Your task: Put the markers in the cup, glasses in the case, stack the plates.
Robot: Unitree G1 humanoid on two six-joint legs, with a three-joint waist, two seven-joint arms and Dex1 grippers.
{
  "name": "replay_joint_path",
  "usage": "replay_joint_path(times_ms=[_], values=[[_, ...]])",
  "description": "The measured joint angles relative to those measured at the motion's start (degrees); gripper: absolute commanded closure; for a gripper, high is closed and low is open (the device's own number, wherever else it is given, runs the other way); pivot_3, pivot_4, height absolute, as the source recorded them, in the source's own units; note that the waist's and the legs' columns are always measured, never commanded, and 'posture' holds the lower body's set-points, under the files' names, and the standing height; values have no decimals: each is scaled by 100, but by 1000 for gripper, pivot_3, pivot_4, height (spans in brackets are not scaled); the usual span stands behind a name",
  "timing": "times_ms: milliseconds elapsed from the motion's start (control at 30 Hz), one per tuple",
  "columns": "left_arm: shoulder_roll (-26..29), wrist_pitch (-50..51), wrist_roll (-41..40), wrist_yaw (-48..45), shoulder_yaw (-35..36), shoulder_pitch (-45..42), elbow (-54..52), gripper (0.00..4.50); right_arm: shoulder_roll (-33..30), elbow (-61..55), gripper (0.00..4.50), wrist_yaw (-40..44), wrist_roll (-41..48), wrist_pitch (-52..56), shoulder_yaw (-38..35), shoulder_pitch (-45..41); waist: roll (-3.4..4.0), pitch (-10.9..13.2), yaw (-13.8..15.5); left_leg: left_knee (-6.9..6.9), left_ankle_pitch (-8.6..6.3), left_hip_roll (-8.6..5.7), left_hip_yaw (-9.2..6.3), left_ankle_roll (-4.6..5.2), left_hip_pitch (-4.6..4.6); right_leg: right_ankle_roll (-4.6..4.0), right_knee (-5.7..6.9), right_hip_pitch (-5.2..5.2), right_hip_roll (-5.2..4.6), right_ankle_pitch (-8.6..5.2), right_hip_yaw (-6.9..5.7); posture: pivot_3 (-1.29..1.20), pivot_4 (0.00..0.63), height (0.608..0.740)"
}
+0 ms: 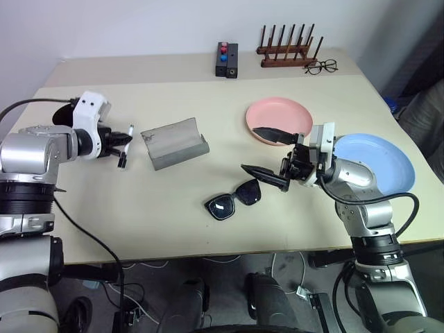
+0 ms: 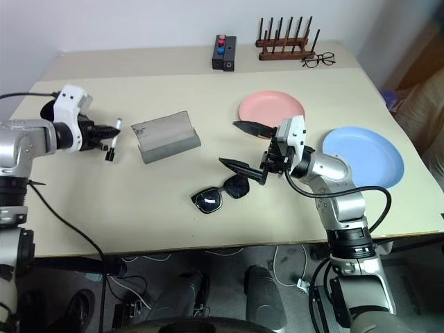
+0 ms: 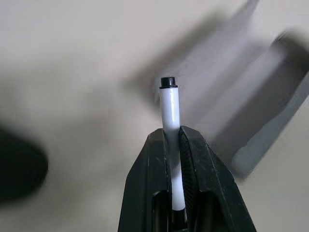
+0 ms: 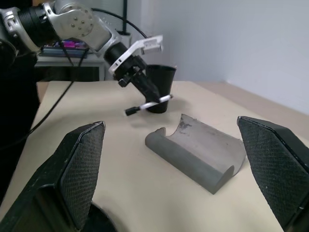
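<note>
My left gripper (image 1: 122, 141) is shut on a white-bodied marker (image 3: 170, 116) with black ends, held above the table's left side. The black cup (image 4: 161, 82) stands just behind that hand, partly hidden by the wrist in the left eye view. To the marker's right the grey case (image 1: 175, 142) lies open. Black sunglasses (image 1: 234, 199) rest near the table's front middle. My right gripper (image 1: 251, 149) hangs wide open above and just right of the sunglasses, holding nothing. Behind it lies the pink plate (image 1: 279, 119), and the blue plate (image 1: 378, 161) is at the right edge.
At the back stand a wooden peg rack (image 1: 288, 48), thin-framed spectacles (image 1: 321, 66) and a black box (image 1: 226, 59) with red and blue buttons. The table's front edge runs close below the sunglasses.
</note>
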Motion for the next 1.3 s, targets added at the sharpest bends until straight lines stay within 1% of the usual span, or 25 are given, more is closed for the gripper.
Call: replay_joint_path(times_ms=[167, 233, 500, 600, 667, 833, 1033, 1300], values=[[-317, -1979, -2, 104, 561, -154, 447, 4462, 20, 78, 0, -125, 22, -46, -138, -90, -1, 0, 6, 0, 1, 1, 0, -1, -8, 0, -6, -5, 0, 0, -1, 0, 150, 740], [-431, -2620, -48, 77, 757, -290, 614, 4462, 21, 88, 0, -126, 29, -45, -150, -92, -1, 0, 7, 0, 1, 0, 1, -1, -8, 0, -6, -5, -1, 0, -1, 0, 150, 740], [-506, -4154, -165, 3, 1245, -676, 1351, 4462, 122, 198, 0, -265, 135, 16, -231, -135, 0, 0, -19, 0, 1, 1, 2, -1, -8, 0, -3, -7, 1, 1, -1, 0, 150, 740], [-366, -4700, -167, 92, 1508, -696, 1825, 4462, 124, 184, 0, -235, 373, 133, -326, -153, -1, 0, -31, 0, 1, 1, 2, -1, -8, 1, -1, -9, 2, 1, -1, 0, 150, 740], [-153, -5092, -181, 139, 1774, -761, 2260, 4462, 120, 140, 0, -175, 562, 206, -426, -152, -1, 0, -28, 0, 1, 1, 2, 0, -8, 0, -1, -9, 2, 1, -2, 0, 150, 740], [98, -5678, -218, 55, 2000, -845, 2948, 4462, 128, 1, 0, -79, 580, 200, -365, -151, -2, -1, 13, 5, 0, -2, 1, 2, -7, 1, -1, -2, 0, 1, -5, 0, 150, 740], [96, -6047, -288, 32, 2119, -772, 3360, 4462, 129, 6, 0, -57, 519, 193, -345, -151, -9, -5, -5, 6, -1, -2, -1, 3, -8, 1, 3, -4, 0, 1, -7, 0, 150, 740], [-119, -6331, -500, 8, 2363, -193, 3717, 4462, 114, 7, 0, -44, 442, 194, -335, -147, -10, -7, -21, 6, 0, 0, 1, 2, -8, 1, 13, -10, 0, 1, -6, 0, 150, 740]])
